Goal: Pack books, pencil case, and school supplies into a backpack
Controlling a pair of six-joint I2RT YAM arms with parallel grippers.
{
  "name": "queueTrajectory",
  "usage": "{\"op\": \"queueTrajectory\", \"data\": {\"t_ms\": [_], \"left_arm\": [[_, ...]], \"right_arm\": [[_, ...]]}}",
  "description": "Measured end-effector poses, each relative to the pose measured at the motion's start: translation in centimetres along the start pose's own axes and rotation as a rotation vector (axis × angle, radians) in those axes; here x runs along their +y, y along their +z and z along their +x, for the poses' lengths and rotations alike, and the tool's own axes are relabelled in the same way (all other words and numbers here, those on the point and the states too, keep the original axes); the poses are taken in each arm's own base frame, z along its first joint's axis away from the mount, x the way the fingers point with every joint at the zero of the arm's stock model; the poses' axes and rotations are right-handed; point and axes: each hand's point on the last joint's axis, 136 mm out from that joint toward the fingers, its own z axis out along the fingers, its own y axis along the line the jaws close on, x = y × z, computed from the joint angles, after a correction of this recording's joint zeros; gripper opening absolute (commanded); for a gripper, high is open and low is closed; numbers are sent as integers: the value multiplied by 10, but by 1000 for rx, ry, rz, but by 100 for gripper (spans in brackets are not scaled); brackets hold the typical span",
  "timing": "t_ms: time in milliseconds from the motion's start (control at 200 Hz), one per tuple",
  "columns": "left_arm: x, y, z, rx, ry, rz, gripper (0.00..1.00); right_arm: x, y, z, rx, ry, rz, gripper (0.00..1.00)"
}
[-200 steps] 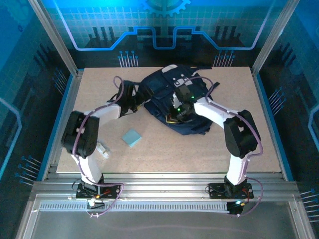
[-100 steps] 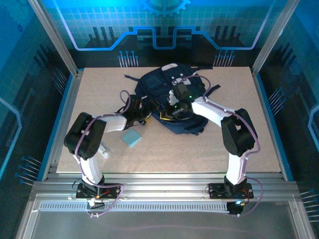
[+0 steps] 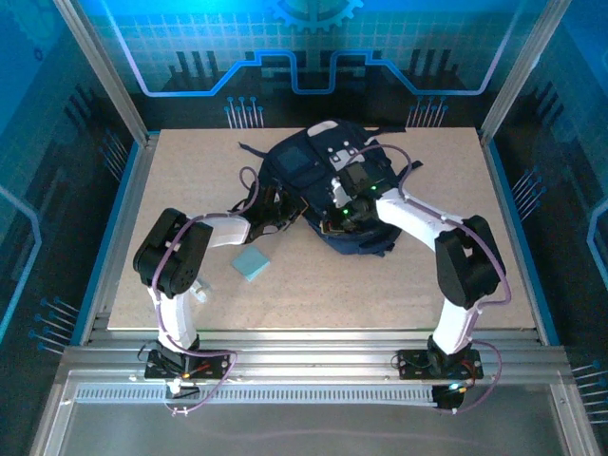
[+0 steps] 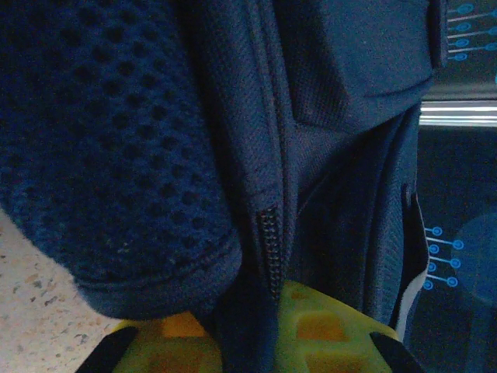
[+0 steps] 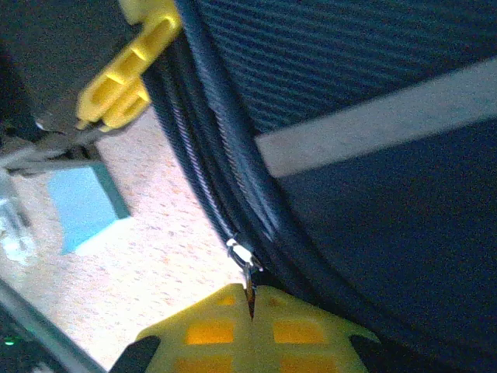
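Backpack (image 3: 323,171): lies on the far middle of the table (image 3: 399,275). It is seen whole from the top camera, with both arms reaching in to its near edge.
Left gripper (image 3: 275,211): is placed at the backpack's near-left edge. From above, the set of its jaws cannot be made out.
Left gripper, wrist view (image 4: 245,342): the yellow fingers (image 4: 326,334) are seen clamped on a fold of navy fabric, with a zip line running down into the gap between them.
Mesh (image 4: 101,132): a padded mesh panel of the backpack is shown close up by the left wrist camera, with bare table at its lower left.
Right gripper (image 3: 338,218): is set on the backpack's near side, to the right of the left gripper. Its grip is hidden from above.
Right gripper, wrist view (image 5: 250,301): the fingers are seen pressed together on the metal zip pull (image 5: 245,264), at the backpack's curved zip edge.
Stripe (image 5: 373,124): a white-grey band on the backpack is seen from the right wrist.
Pad (image 3: 250,264): the light-blue square lies flat on the table, near the left gripper and apart from the backpack. It is also caught by the right wrist camera (image 5: 81,206), below a yellow finger of the left gripper (image 5: 128,74).
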Motion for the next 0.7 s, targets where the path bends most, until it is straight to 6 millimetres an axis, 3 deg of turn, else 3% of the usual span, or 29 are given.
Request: {"op": "queueTrajectory", "data": {"t_ms": [325, 440, 510, 650, 700], "left_arm": [[-9, -2, 5, 81, 86, 16, 0], [8, -10, -15, 55, 93, -36, 0], [18, -16, -27, 40, 93, -62, 0], [24, -19, -32, 39, 112, -84, 0], [24, -19, -31, 42, 118, -85, 11]], "right_arm": [[-43, -30, 0, 3, -50, 137, 0], [-101, -64, -2, -39, 62, 266, 0], [-123, -77, 0, -49, 115, 295, 0], [-119, -75, 11, -21, 106, 284, 0], [-116, -73, 13, -12, 102, 276, 0]]}}
